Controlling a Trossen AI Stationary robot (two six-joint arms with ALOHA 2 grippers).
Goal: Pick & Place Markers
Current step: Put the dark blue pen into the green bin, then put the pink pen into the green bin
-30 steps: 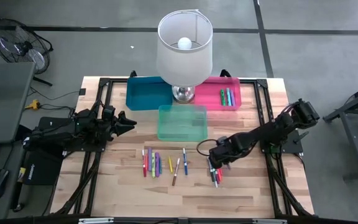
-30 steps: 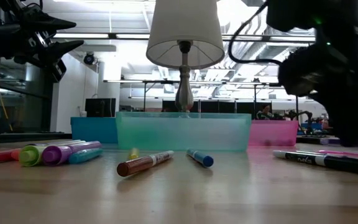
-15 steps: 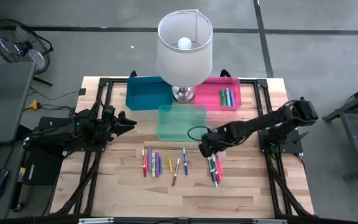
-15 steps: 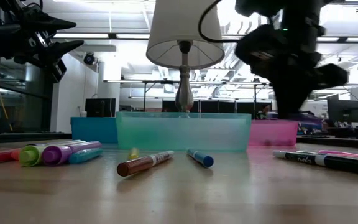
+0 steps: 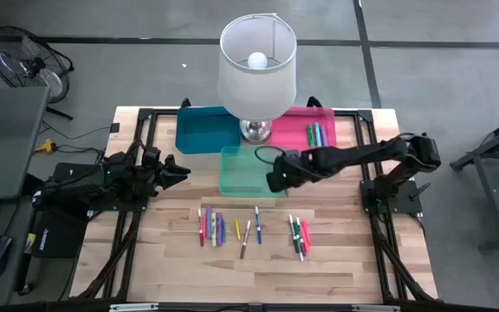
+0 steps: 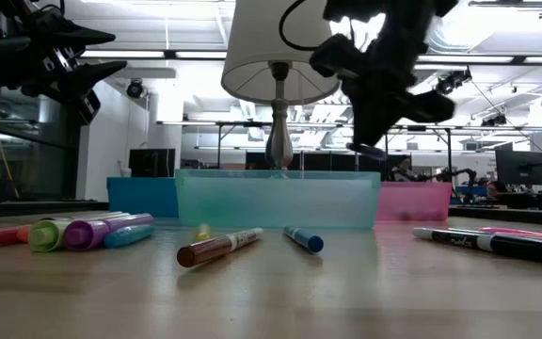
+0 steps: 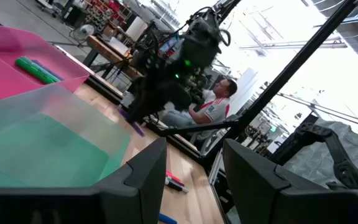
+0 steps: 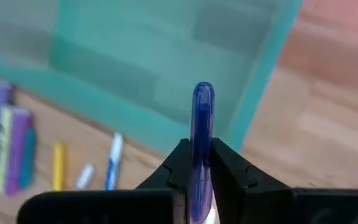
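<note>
My right gripper has its jaws clenched on a purple marker, which stands up between the pads. In the high view that gripper hangs over the right-hand edge of the green bin, clear of the counter; the low view shows it raised above the bin's rim.

So I judge I am in the carry step: the marker is lifted and brought to a bin, not yet let go. The next move, as I see it, calls for bringing the marker fully inside the bin's walls, lowering a little, then easing the jaws apart so it drops in and does not bounce off the rim. The lamp stands just behind the green bin, so I would keep low and short of its shade. Whether green is the right bin for a purple marker I cannot tell; the pink bin already holds a few markers, while the blue bin looks bare.

The other markers lie on the counter in front of the bins: a bunch to the left, a few in the middle, another bunch to the right.

My left gripper waits at the left side of the counter, jaws parted and holding nothing.
</note>
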